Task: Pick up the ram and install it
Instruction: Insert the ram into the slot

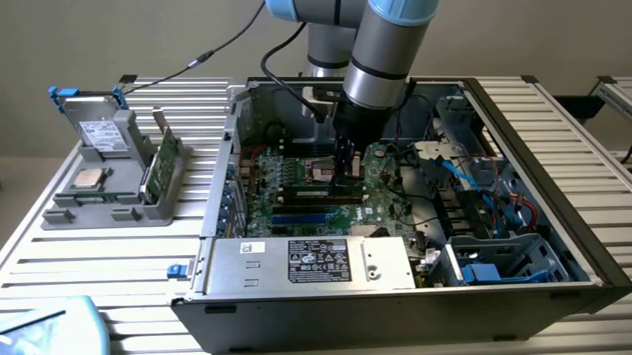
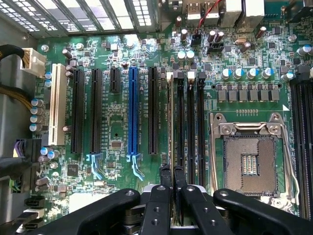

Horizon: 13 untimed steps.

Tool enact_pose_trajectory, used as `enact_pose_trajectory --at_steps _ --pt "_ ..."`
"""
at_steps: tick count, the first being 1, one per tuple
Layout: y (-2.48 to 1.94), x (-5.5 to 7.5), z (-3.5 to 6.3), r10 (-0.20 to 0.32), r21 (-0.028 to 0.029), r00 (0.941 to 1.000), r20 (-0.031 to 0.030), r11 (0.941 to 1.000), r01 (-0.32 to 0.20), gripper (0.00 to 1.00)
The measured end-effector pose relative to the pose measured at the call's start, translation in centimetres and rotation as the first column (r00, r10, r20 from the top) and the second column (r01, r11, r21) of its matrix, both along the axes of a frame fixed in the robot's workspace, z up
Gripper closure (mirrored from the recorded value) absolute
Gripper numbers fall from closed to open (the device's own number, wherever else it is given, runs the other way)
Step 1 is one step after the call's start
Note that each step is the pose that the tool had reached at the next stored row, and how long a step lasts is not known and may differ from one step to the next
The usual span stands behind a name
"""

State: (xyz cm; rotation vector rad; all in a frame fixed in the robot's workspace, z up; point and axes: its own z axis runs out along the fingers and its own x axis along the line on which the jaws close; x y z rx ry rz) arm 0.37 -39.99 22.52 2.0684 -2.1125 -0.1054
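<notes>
The black two-fingered gripper (image 1: pixel 345 176) (image 2: pixel 172 172) is lowered into the open grey metal computer case (image 1: pixel 553 222), with its fingers drawn almost together and clamping the top edge of the long, thin dark-green ram stick (image 1: pixel 311 194) (image 2: pixel 169 122). The ram stick stands on edge in a black memory slot of the green motherboard (image 2: pixel 117 122). It stretches away from the fingertips, with empty black slots (image 2: pixel 200 127) between it and the silver processor socket (image 2: pixel 254 161).

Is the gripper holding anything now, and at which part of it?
The gripper holds the ram, pinched across its flat faces near one end, with the stick standing on edge.
</notes>
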Motion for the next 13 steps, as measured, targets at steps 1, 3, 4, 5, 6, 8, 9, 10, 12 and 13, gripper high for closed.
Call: enact_pose_trajectory --at_steps 1,3,4,5,6,8,9,10,12,13 --pt "0.00 0.00 0.00 0.000 0.0001 1.0000 0.0000 1.0000 0.000 0.87" --pt "0.00 0.00 -0.03 0.000 0.0002 1.0000 0.0001 1.0000 0.000 0.87" --pt "0.01 0.01 -0.05 0.000 0.0004 1.0000 0.0004 1.0000 0.000 0.87" --pt "0.01 0.01 -0.06 0.000 0.0002 1.0000 0.0005 1.0000 0.000 0.87" --pt "0.02 0.00 -0.07 0.000 0.0003 1.0000 0.0006 1.0000 0.000 0.87" --pt "0.03 -0.02 -0.07 0.000 0.0001 1.0000 0.0006 1.0000 0.000 0.87" --pt "0.04 -0.04 -0.07 -0.001 0.0001 1.0000 0.0006 1.0000 0.001 0.87" --pt "0.05 -0.04 -0.08 -0.001 0.0002 1.0000 0.0007 1.0000 0.001 0.87" --pt "0.06 -0.06 -0.10 -0.003 0.0001 1.0000 0.0008 1.0000 0.003 0.87" --pt "0.06 -0.06 -0.10 -0.003 0.0001 1.0000 0.0008 1.0000 0.003 0.87"
